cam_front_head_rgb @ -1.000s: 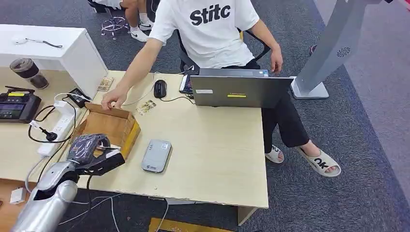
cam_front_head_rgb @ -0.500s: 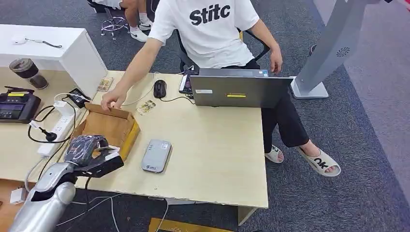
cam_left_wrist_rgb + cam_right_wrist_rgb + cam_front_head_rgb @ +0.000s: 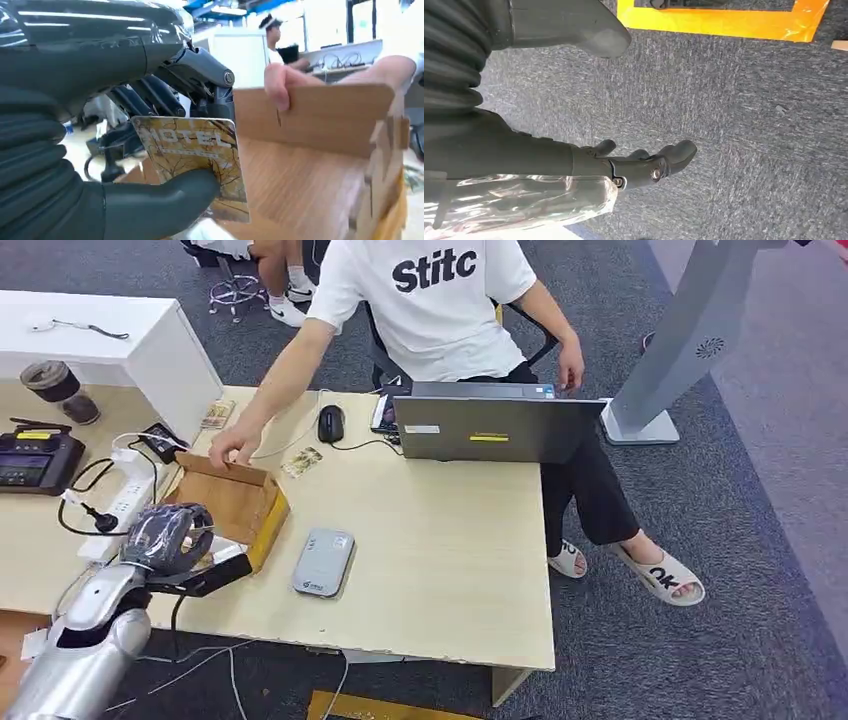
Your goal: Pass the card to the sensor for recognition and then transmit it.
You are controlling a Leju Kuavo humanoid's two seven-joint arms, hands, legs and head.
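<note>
The left hand pinched a yellow card between its thumb and fingers, just over the near end of the brown box. A person's hand held the box's far edge. The grey sensor lay flat on the table, just right of the box. The right hand hung over the carpet, fingers loose and apart, holding nothing.

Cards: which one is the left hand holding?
The yellow-brown hotel card, pinched in the left hand beside the wooden box; two similar cards lie flat farther up the desk.
</note>
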